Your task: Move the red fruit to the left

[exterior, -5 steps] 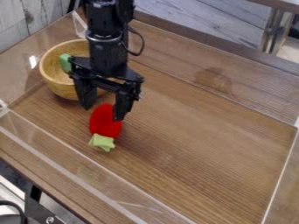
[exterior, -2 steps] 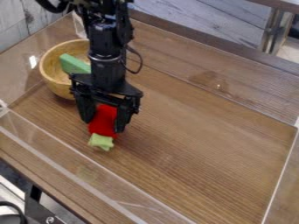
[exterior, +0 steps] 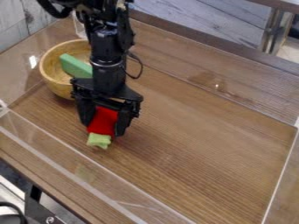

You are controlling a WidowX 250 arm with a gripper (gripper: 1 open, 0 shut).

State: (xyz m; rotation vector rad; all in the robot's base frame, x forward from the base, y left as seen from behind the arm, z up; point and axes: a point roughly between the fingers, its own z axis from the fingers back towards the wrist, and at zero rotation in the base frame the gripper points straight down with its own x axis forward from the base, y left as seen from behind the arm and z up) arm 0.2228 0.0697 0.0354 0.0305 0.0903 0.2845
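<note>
Since the earliest frame our gripper (exterior: 107,118) has come down over the red fruit (exterior: 107,122); it hung above the strawberry then, and its two fingers now stand on either side of it, close to the wooden table (exterior: 211,149). Against the frame just before this one we see almost no change.

The jaws stand wide apart and have not clamped on anything. The fruit lies on the table between them, its pale green cap pointing toward the near edge, in front of the wooden bowl (exterior: 52,83) that holds the green block (exterior: 76,66).

As for the task, we judge it barely begun: the approach looks done, but the fruit is not yet gripped or lifted, and it sits where it sat in the earlier frames. What is left is to close on it, raise it, carry it left and set it down.
</note>
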